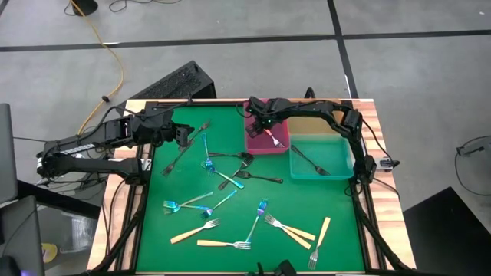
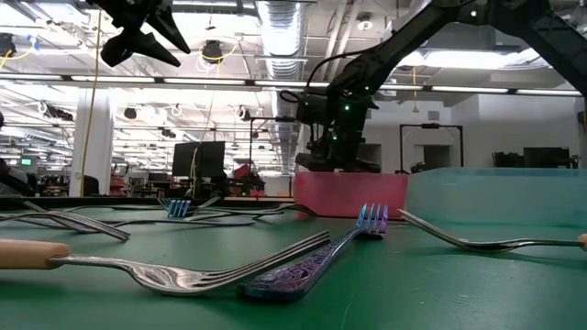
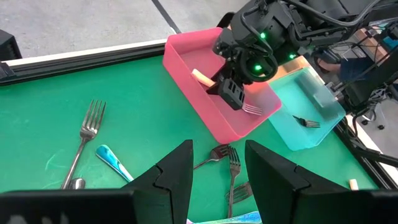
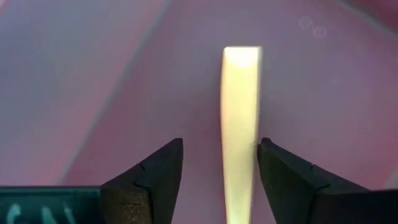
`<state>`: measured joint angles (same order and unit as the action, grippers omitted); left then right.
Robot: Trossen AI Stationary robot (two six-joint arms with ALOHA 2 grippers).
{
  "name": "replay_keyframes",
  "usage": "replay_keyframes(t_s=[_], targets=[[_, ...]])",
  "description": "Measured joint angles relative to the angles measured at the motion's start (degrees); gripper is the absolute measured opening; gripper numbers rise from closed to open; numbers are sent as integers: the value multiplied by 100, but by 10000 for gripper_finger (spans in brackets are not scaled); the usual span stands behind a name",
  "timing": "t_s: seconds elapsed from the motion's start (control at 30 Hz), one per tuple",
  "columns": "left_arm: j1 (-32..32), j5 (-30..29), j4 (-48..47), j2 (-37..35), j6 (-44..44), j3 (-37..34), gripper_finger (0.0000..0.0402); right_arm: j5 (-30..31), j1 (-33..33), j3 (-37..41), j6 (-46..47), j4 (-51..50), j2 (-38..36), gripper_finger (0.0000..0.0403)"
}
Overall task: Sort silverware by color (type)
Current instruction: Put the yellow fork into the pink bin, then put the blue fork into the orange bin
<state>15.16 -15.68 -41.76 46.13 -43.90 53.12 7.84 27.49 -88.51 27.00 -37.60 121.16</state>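
A silver fork with a tan handle [image 4: 241, 124] lies in the pink bin [image 1: 253, 144], tines [image 3: 252, 110] toward the teal bin [image 1: 341, 172]. My right gripper [image 4: 221, 146] hangs open over it, pointing steeply down, a finger on each side of the handle. My left gripper [image 3: 217, 149] is open and holds nothing, raised above the mat's far left [image 1: 184, 138]. More silverware lies flat on the green mat: tan-handled forks [image 1: 222, 244] near the front, blue ones [image 1: 257, 218] and dark ones [image 1: 257, 177] in the middle. My right gripper comes down from above with its fingers across the tan handle [image 4: 241, 162]. The handle lies on the bin floor close against one finger [image 4: 280, 171], with a gap to the other. Whether that finger touches it, I cannot tell.
The teal bin holds one dark fork [image 1: 311, 161] and stands right of the pink bin at the mat's far right. A black box [image 1: 173, 84] lies beyond the far left corner. The right arm [image 1: 337, 115] arches over both bins. A wooden frame borders the mat.
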Motion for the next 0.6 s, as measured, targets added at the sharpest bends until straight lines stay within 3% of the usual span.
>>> replay_keyframes(t_s=[0.37, 0.6], targets=[[0, 1, 0, 0, 2, 0, 129, 0, 0, -23, -48, -160, 0, 228], [0, 2, -85, 0, 0, 0, 129, -14, -2, -916, -598, -762, -4, 226]])
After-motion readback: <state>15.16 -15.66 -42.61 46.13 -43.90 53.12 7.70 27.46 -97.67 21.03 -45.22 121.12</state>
